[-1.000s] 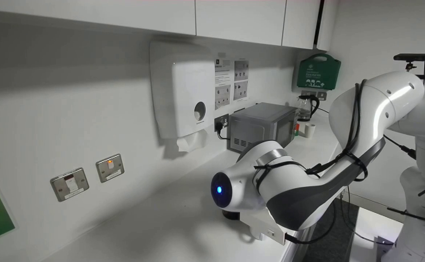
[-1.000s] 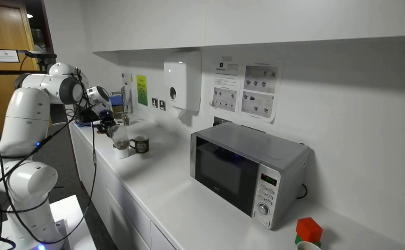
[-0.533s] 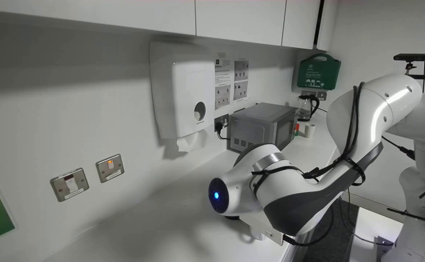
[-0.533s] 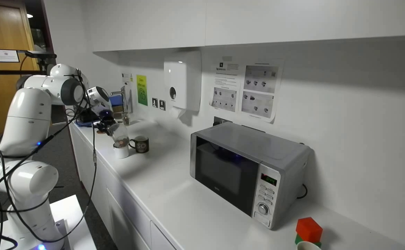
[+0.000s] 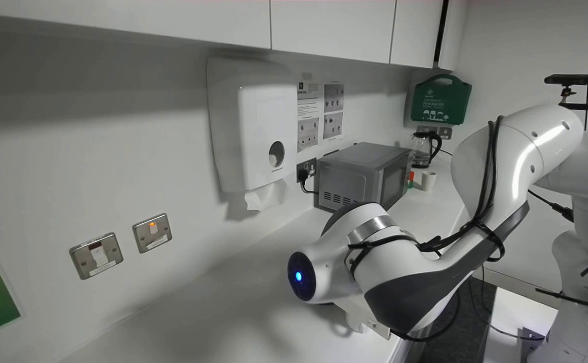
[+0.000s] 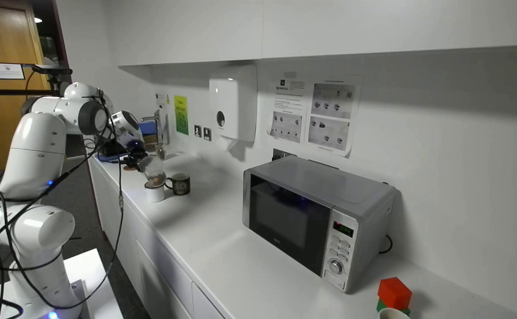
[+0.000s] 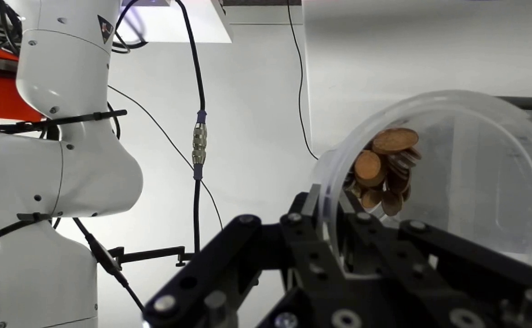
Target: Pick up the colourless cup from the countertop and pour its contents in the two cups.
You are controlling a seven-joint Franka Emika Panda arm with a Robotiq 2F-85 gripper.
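On the white countertop [image 6: 223,230], the white mug [image 6: 155,194] and the dark mug [image 6: 181,184] stand near each other, and your claw [image 7: 332,205] grasps the wall of the colourless cup [image 7: 434,182], which leans, it seems, just over the white mug. In the last second your wrist [image 5: 336,275] has dipped a little and the cup has tilted slightly more; coins [image 7: 395,182] lie inside it, so I judge the pouring needs further tilt.

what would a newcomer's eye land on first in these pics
In the wrist view, copper-coloured coins inside the colourless cup, its wall pinched in the tool, would probably catch the eye first. In an exterior view, that cup leans, its lower end lining up with the white mug, beside the dark mug. Near that view's bottom right, a red block also stands out against the pale countertop.
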